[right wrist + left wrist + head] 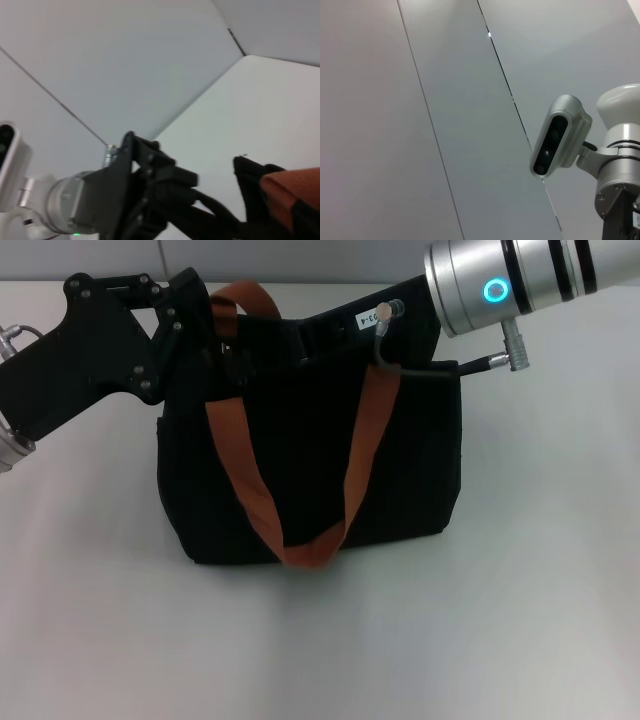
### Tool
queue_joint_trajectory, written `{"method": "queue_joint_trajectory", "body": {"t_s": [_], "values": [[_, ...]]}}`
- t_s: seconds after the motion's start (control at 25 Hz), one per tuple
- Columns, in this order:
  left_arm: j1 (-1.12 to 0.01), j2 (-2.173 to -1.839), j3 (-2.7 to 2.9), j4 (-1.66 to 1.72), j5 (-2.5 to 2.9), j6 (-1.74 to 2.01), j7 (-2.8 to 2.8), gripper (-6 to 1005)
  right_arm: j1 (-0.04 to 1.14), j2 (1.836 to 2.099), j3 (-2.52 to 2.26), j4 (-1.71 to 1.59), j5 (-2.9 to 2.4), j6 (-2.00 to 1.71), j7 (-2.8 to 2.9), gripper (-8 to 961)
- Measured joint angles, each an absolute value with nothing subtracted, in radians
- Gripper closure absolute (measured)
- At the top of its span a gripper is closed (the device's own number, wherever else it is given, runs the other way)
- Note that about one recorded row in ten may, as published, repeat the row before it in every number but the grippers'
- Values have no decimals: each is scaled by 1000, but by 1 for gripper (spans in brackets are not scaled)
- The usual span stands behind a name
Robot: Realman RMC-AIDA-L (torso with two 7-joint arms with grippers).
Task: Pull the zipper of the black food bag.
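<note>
White tabletop (pixel 520 640) is carrying everything, and the black food bag (pixel 310 460) is standing upright near its far edge, roughly midway between the side edges, one orange-brown handle (pixel 300 540) drooping down its front face. The zipper I cannot make out; the track along the bag's top is lying behind my two arms. My left gripper (pixel 215 340) is reaching in at the bag's top left corner, touching the fabric there, though I cannot tell whether it is clamping anything. My right gripper is near the middle of the bag's top, and its fingers are unreadable too. Judging by this, I am bracing one end, with the other gripper at the middle of the top. To do it well, I am wanting the left to be pinning the corner firmly while the right is drawing straight along the track, keeping the fabric taut so the slider does not snag.
</note>
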State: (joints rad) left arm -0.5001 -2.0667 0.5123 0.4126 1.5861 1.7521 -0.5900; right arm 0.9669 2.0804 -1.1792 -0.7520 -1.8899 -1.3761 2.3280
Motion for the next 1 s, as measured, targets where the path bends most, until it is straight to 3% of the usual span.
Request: {"method": "queue_joint_trajectory", "body": {"t_s": [1.0], "values": [[-499,-2068,513,413,1586,1772,-593,975,970,2078,-1175,-688,-1849,-1372,2297,673]]}}
